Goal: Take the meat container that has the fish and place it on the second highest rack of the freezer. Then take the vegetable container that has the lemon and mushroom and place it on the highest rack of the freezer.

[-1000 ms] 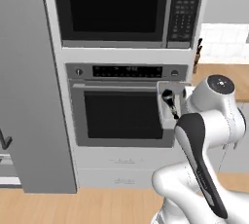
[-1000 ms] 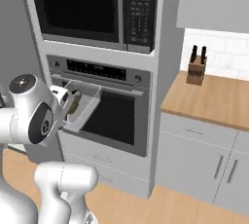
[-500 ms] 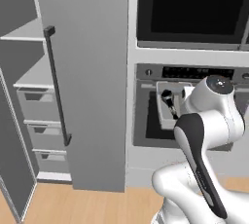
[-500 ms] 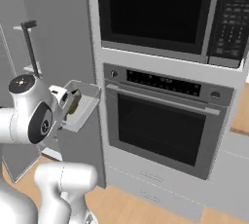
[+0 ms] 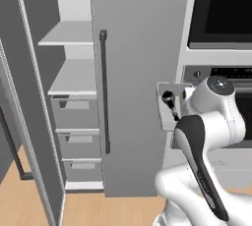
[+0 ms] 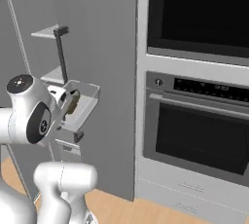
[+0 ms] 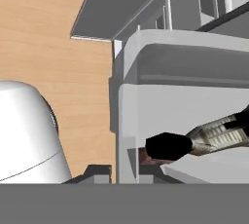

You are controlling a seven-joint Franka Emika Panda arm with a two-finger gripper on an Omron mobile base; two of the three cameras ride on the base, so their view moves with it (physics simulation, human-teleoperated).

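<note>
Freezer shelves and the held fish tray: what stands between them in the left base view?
The freezer's other, closed door, with its dark bar handle, stands between the shelves and the tray.

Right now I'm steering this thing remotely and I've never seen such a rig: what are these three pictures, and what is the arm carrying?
You are seeing a white robot arm on a driving base in a rendered kitchen. Two pictures come from cameras on the base, behind the arm to its left and right; the third looks along the gripper. The arm carries a pale container, and the hand view shows the dark fish lying inside it. The gripper itself is visible in the right base view, its fingers pinching the near wall of the container. To the left stands the freezer with a long dark handle, one door open onto flat shelves above drawers. To the right is the built-in oven.
</note>
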